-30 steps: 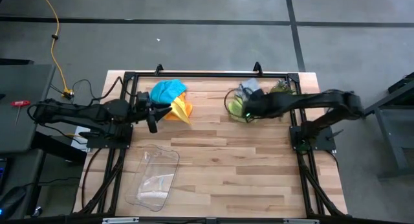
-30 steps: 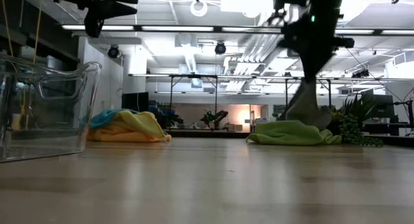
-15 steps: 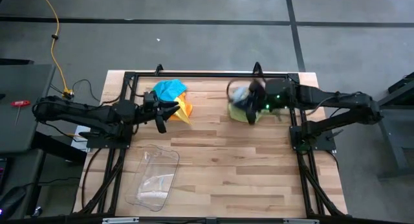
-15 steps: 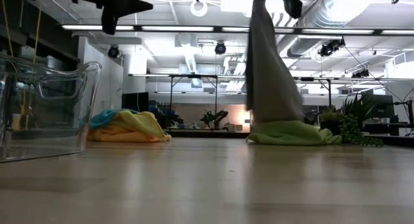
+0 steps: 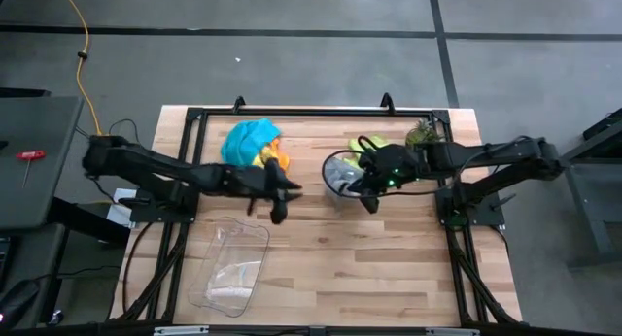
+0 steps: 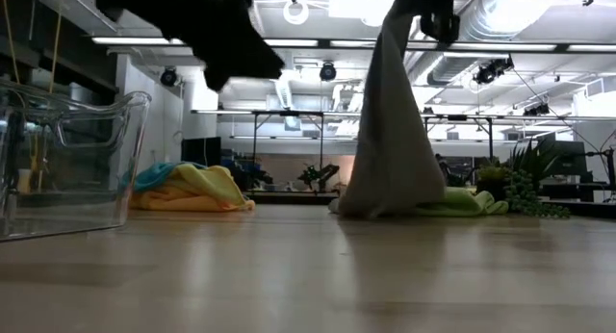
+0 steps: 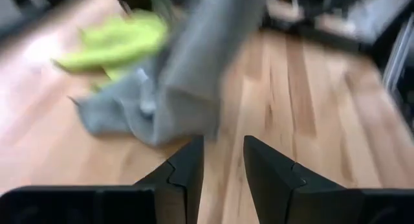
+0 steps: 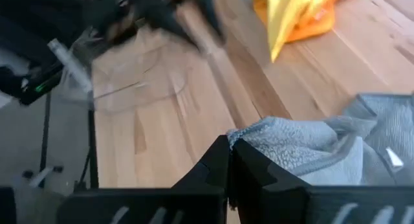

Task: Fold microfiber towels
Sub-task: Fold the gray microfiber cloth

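The right gripper [image 5: 367,181] is clenched on the grey towel [image 6: 385,131], pinching one edge of it between its fingers [image 8: 213,169] and holding it up above the desk [image 5: 330,268]. In the low view the cloth hangs in a long drape, its lower end resting on the wood. From above, this gripper sits near the middle of the desk, toward 3 o'clock from centre. The lime green towel [image 5: 362,146] lies just beyond the grey one, at about 1 o'clock, near the small spiky plant [image 5: 421,134].

The left gripper [image 5: 280,192] reaches in toward the desk's centre, above the wood, at 9 o'clock of the grey towel and apart from it. Its fingers [image 7: 187,169] are released, a gap between them, with nothing held.

The teal blue towel [image 5: 245,139], the yellow towel [image 5: 260,159] and the orange towel [image 5: 279,159] lie heaped together at 11 o'clock. The clear plastic tray [image 5: 231,265] stands at 7 o'clock.
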You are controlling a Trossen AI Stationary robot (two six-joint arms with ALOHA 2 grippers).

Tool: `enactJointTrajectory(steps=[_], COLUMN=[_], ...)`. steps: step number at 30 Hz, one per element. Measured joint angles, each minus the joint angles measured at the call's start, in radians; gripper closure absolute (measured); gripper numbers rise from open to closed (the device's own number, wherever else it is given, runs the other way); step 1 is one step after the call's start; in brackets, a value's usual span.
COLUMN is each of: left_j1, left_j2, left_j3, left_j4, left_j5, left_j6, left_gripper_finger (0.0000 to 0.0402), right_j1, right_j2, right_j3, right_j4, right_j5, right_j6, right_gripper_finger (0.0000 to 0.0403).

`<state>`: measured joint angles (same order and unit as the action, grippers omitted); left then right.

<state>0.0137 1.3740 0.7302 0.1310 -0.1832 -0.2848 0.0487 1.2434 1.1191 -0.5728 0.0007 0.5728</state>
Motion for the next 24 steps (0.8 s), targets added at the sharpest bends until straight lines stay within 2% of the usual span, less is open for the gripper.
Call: enactJointTrajectory(steps=[7, 15, 19, 24], left_j1=[-0.036, -0.034, -0.027, -0.027], left_j2=[0.248, 0.472, 0.577, 0.668], left_j3=[0.057, 0.181, 0.254, 0.330], left_j4=[0.111, 0.190, 0.200, 0.213], left_j5=[0.001, -0.071, -0.089, -0.139], left_j6=[-0.073, -0.080, -0.079, -0.076], left_gripper_finger=[0.0292, 0.0225, 0.0202, 0.0198], right_j1=[-0.012, -0.060, -0.073, -0.076], right_j2=[0.030, 0.042, 0.054, 0.065], right_j3=[0.000, 0.000, 0.000, -0.001], right_j4=[-0.019, -0.132, -0.152, -0.144], right_j5=[0.077, 0.182, 0.186, 0.185], right_j6=[0.091, 0.284, 0.302, 0.305], right_gripper_finger=[0.0403, 0.0403, 0.0403, 0.0403])
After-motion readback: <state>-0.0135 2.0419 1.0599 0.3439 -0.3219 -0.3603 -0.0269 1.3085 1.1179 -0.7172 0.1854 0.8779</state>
